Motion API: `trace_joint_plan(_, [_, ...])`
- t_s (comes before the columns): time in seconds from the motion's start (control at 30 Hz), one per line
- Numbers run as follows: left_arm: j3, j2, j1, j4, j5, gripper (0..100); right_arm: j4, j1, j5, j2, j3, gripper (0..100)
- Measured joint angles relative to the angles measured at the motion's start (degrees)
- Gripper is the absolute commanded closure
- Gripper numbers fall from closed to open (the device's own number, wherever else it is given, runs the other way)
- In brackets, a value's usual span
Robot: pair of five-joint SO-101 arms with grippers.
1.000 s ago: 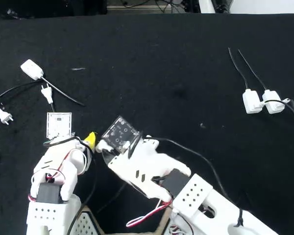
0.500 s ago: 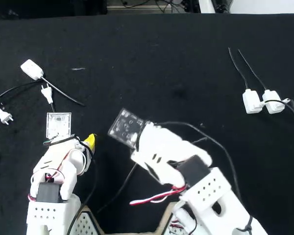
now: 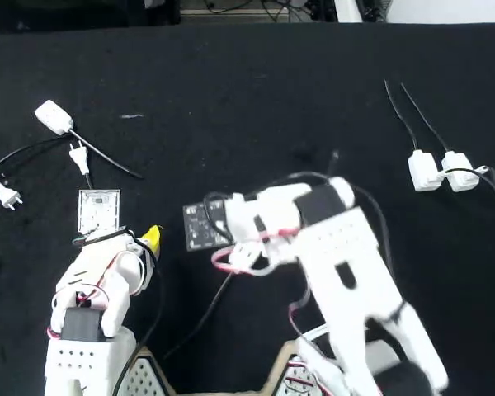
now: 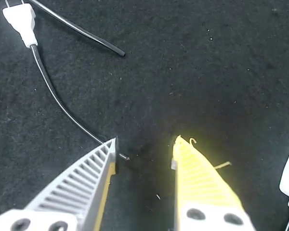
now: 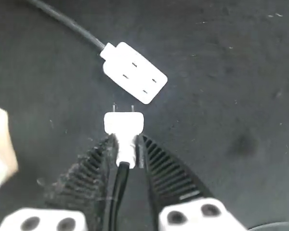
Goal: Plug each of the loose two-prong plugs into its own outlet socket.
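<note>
High view, far left: a loose plug [image 3: 80,154] lies on the black bench [image 3: 256,99], just beyond my left hand [image 4: 144,144], which hangs spread and empty. Moving right, my right hand [image 5: 126,144] is pinching a white plug [image 5: 124,122] by its body, prongs aimed at the socket block [image 5: 134,72] close ahead. That block's long axis slants across the prongs, so I'd twist the wrist first.

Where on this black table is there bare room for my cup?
The widest free patch is the black cloth across the far middle, between the white outlet socket and the pair of white corded plugs. The stretch between the right arm and that pair is bare too. Crowded: the socket's side, with loose two-prong plugs, cords and the left arm.
</note>
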Motion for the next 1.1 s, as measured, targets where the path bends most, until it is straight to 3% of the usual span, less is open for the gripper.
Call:
trace_joint_plan(0.33, [-1.41, 0.00, 0.00, 3.52, 0.00, 80, 0.35, 1.67, 8.79, 17.41, -13.63, 98.8])
trace_joint_plan(0.67, [-1.41, 0.00, 0.00, 3.52, 0.09, 80, -0.97, 1.76, 21.71, 18.55, -13.63, 98.8])
trace_joint_plan(0.93, [-1.58, 0.00, -0.35, 3.52, 0.00, 80, -11.60, 2.29, 23.03, 18.55, -5.98, 98.8])
trace_joint_plan(1.1, [-2.11, -0.18, -1.93, 3.52, 0.88, 80, -12.57, 2.46, 24.18, 18.55, -5.89, 98.8])
